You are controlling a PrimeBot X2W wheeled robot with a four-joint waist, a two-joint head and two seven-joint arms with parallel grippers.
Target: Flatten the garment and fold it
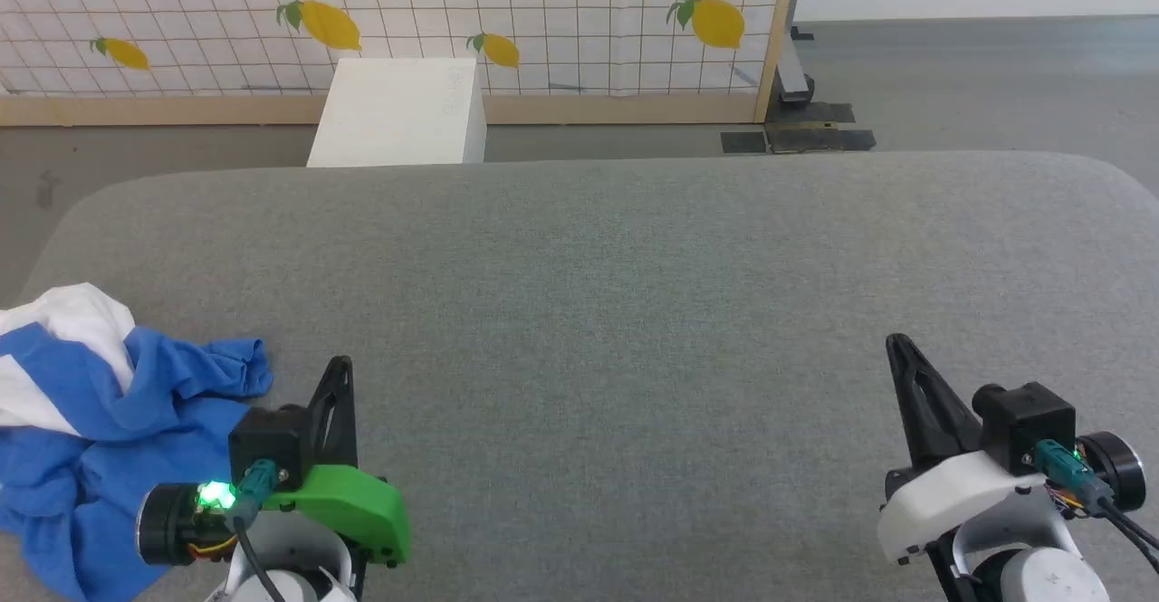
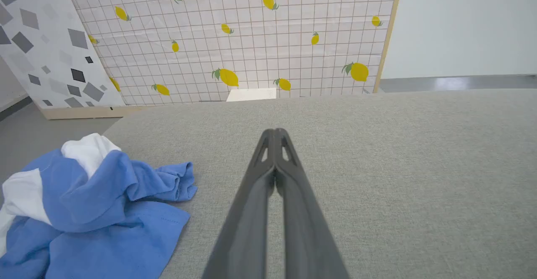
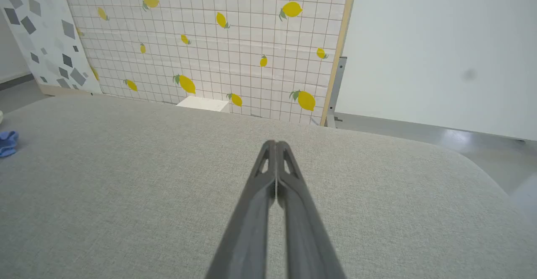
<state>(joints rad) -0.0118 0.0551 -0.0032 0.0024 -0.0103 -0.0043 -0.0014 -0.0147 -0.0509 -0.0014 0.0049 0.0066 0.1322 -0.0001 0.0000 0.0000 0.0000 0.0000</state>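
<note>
Left gripper [image 1: 340,368] and right gripper [image 1: 896,343] hover with jaws together and empty, as the garment [image 1: 118,412] lies crumpled just beside the left jaws, apparently not yet grasped.

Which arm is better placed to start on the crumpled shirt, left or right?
Probably the left. The left gripper, shut, sits beside the crumpled raglan shirt; the right gripper, also shut, is far across the grey surface.

Parked low at either side, both grippers closed and empty.
Holds the left gripper [image 1: 340,367] at lower left on a green wrist housing [image 1: 353,504] and the right gripper [image 1: 896,341] at lower right on a white wrist housing [image 1: 946,492]; points both pairs of dark fingers [image 2: 251,212] forward, pressed together, tips leaning slightly inward.
</note>
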